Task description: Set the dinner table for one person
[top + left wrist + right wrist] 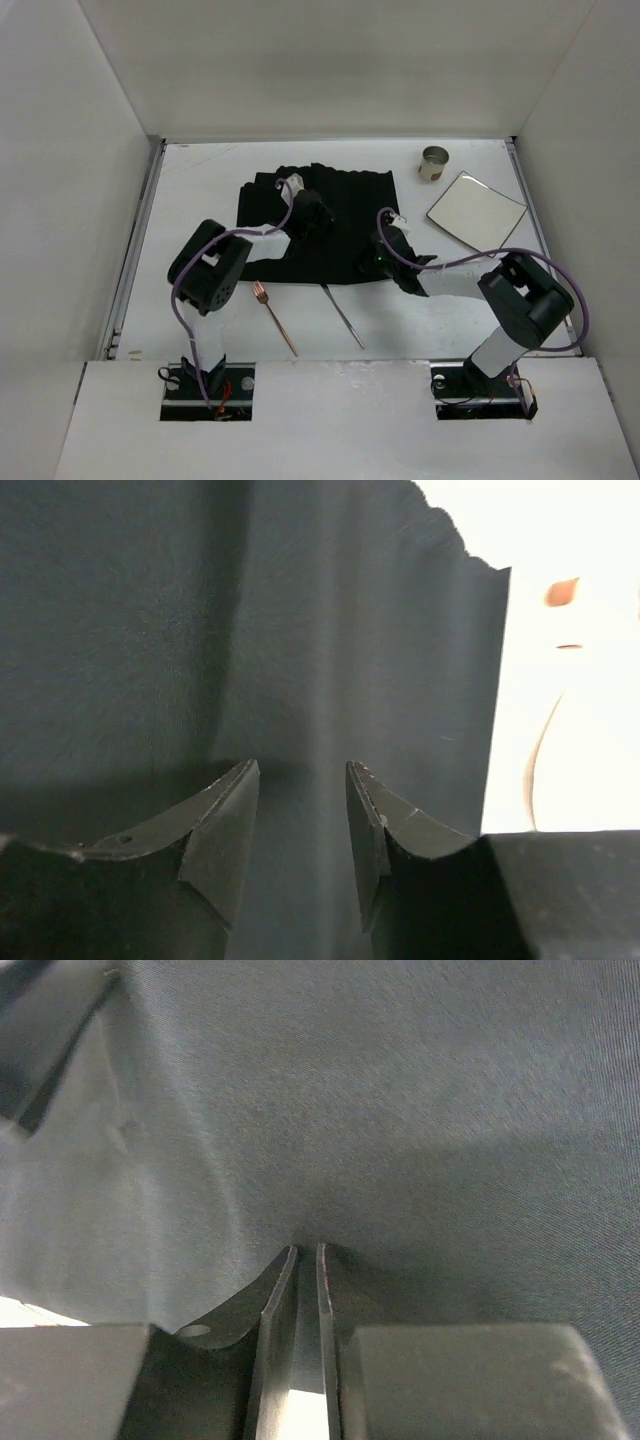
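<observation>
A black cloth mat [350, 195] lies rumpled on the white dinner table [200, 180], at its middle. My left gripper [305, 222] stands low over the mat's centre. In the left wrist view its jaws [300, 780] are open with only dark mat [150, 630] between them. My right gripper [378, 258] is at the mat's near right corner. Seen from the right wrist, its jaws [307, 1250] are nearly together, and the cloth [400, 1110] creases toward the tips, pinched there.
A square white plate [477, 210] sits at the right, with a small metal cup [434, 163] behind it. A copper fork [275, 315] and a steel knife [342, 315] lie on the table in front of the mat. Metal rails run along both side edges.
</observation>
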`<state>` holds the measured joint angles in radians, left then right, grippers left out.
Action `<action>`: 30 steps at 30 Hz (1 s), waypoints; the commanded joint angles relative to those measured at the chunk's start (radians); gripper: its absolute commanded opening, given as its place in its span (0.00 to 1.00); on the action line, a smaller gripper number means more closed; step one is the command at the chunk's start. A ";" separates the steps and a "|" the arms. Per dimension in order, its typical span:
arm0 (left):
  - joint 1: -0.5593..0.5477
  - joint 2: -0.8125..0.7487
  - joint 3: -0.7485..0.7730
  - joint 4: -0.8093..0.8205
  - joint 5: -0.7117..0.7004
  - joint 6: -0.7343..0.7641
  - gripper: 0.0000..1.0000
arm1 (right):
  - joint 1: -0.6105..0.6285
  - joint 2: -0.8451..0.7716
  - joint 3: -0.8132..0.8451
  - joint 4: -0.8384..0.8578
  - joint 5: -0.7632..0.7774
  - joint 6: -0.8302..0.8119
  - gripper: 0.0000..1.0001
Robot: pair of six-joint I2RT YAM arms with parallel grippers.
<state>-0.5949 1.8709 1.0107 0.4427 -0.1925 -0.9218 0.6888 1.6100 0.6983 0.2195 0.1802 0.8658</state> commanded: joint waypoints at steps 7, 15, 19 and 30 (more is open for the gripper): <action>0.069 0.134 0.158 -0.041 -0.028 0.024 0.39 | -0.010 -0.001 -0.121 0.101 -0.002 0.072 0.18; 0.112 0.189 0.192 -0.082 -0.053 0.051 0.39 | -0.015 -0.036 -0.141 0.097 -0.001 0.052 0.19; 0.125 0.163 0.148 -0.087 -0.073 0.047 0.39 | -0.027 -0.065 -0.141 0.077 -0.001 0.042 0.20; 0.122 -0.076 -0.040 0.033 -0.087 0.038 0.43 | -0.022 -0.166 -0.085 -0.006 -0.031 -0.034 0.47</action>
<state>-0.4561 1.9095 1.0054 0.4511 -0.2573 -0.9043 0.6674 1.5162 0.5808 0.2794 0.1543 0.8791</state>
